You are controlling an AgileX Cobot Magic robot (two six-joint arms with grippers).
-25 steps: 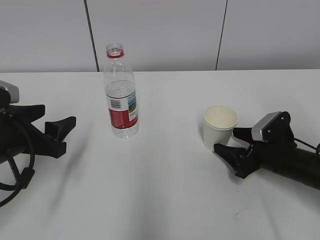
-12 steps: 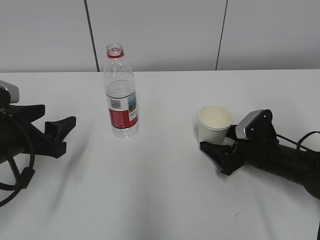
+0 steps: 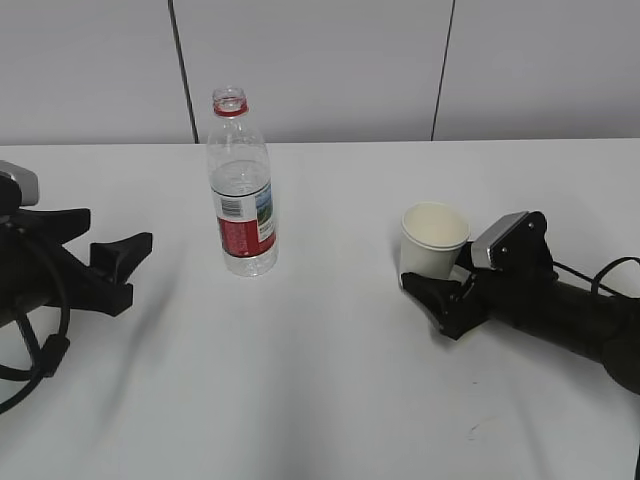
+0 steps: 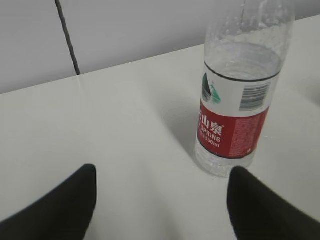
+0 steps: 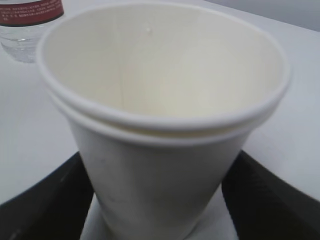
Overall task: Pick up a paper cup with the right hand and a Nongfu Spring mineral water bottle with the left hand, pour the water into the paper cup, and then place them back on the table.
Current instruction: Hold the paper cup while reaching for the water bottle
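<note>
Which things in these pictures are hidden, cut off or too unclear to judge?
- Paper cup: right wrist view, base cut by the lower edge; whether the right gripper presses it is unclear.
- Bottle: left wrist view, neck cut by the top edge.
- Left gripper: exterior view, arm cut by the left edge.
- Label: exterior view, print too small.

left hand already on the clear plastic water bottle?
No. In the left wrist view the clear plastic water bottle stands on the white table, beyond the open black fingers of the left hand, untouched.
</note>
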